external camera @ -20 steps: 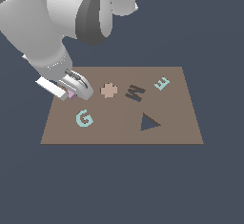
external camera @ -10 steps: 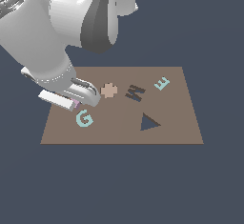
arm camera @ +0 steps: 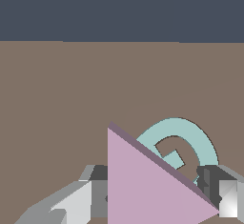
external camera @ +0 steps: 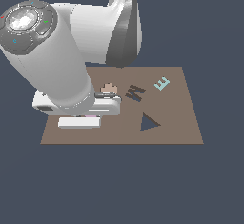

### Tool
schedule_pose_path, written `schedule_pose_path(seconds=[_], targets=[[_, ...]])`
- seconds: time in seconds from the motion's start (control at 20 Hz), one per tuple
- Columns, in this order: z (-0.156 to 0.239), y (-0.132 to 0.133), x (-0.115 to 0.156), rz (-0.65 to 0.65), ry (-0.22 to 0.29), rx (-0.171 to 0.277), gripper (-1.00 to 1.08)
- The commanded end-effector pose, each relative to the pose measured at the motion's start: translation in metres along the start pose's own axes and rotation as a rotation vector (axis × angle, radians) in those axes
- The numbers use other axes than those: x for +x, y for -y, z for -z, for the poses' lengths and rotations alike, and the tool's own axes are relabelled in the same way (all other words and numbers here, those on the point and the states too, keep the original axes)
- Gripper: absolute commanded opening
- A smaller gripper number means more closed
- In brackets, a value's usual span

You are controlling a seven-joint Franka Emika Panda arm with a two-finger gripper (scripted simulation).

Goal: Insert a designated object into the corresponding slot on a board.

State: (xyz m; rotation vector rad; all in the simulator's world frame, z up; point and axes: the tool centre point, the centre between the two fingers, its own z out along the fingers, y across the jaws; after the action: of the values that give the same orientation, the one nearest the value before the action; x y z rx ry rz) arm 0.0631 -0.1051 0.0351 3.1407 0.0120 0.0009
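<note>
In the exterior view, a large white robot arm (external camera: 62, 70) fills the upper left of the frame and reaches down over the left part of a flat brown rectangular board (external camera: 176, 123). The gripper (external camera: 88, 118) sits low at the board's left side; only a thin pink sliver of the triangle piece (external camera: 88, 117) shows beneath it, so its heading cannot be told here. On the board are one tan cross (external camera: 110, 88), one dark W-shaped cut-out (external camera: 135, 92), one teal letter E (external camera: 162, 83) toward the upper right, and one dark triangular slot (external camera: 148, 122) right of centre, its sharpest corner pointing to the frame's right. The slot lies well apart from the gripper. In the wrist view, the one pink-lilac triangle piece (arm camera: 143, 185) fills the lower centre, pinched between two grey fingers (arm camera: 224, 194), one on each side. Behind it lies one teal letter G (arm camera: 183, 142) flat on the brown board (arm camera: 71, 99).
</note>
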Motion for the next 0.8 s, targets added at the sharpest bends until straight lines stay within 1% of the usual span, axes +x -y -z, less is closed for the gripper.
schedule_pose_path(seconds=[0.0,0.35,0.75], targets=[[0.001,0.019,0.013,0.108,0.0,0.0,-1.0],[0.003,0.075,0.036,0.382,0.0,0.0,-1.0],[0.005,0.137,0.041,0.666,0.0,0.0,-1.0]])
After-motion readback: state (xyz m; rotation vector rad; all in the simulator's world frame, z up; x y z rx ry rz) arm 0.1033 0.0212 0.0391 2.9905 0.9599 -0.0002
